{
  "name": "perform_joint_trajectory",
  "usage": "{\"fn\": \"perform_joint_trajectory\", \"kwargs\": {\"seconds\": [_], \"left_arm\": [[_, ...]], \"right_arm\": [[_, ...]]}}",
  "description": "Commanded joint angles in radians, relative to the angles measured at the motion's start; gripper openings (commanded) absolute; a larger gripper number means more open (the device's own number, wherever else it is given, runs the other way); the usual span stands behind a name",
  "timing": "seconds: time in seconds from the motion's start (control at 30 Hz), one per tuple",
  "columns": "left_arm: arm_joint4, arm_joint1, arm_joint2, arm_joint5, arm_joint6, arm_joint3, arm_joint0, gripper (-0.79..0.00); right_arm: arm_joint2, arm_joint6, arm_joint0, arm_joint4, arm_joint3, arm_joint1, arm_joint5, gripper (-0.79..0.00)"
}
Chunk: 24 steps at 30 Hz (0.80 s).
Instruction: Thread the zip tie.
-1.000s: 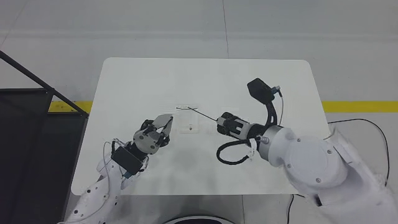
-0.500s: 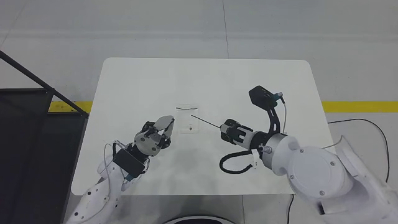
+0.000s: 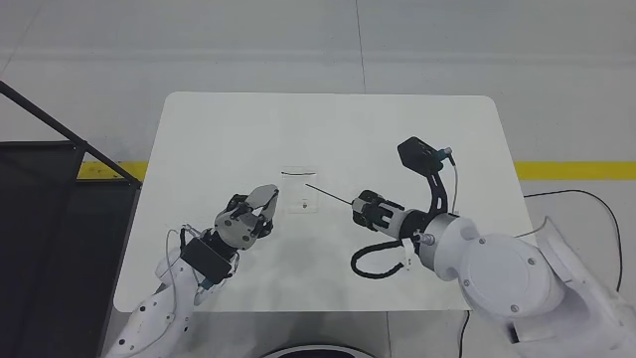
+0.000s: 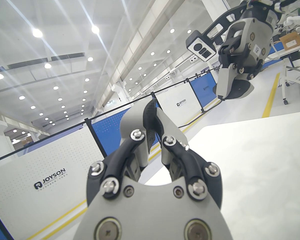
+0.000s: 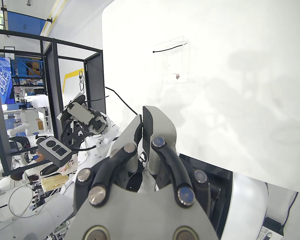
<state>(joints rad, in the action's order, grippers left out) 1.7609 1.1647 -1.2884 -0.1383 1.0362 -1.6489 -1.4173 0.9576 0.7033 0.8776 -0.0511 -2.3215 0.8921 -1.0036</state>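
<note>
1. We see a white table [image 3: 397,119] with rounded corners.
2. A yellow floor line [image 3: 576,170] shows on both sides of it.
3. We note a black frame [image 3: 50,124] beside the table's left edge.
4. Blue and white partition panels [image 4: 40,156] stand under ceiling lights [image 4: 37,33].

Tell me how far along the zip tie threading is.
Early on. Done: the right gripper is shut on the zip tie. In hand: the tie's free end points at the clear block, already showing over it. Still to do: feeding the tie through; no loop shows yet. The left gripper sits shut beside the block.
</note>
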Motion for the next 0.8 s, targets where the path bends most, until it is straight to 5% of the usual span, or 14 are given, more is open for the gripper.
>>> {"fn": "perform_joint_trajectory", "kwargs": {"seconds": [0.0, 0.5, 0.77], "left_arm": [[0.000, 0.000, 0.000, 0.000, 0.000, 0.000, 0.000, -0.785], [-0.028, 0.010, 0.035, -0.005, -0.043, 0.056, 0.067, -0.785], [-0.020, 0.014, 0.057, 0.009, -0.009, 0.087, 0.086, -0.785]], "right_arm": [[0.006, -0.014, 0.017, 0.013, 0.008, 0.001, 0.034, -0.785], [0.155, 0.120, 0.061, 0.241, 0.050, -0.009, 0.202, -0.785], [0.151, 0.178, 0.029, 0.264, 0.080, -0.012, 0.170, -0.785]]}}
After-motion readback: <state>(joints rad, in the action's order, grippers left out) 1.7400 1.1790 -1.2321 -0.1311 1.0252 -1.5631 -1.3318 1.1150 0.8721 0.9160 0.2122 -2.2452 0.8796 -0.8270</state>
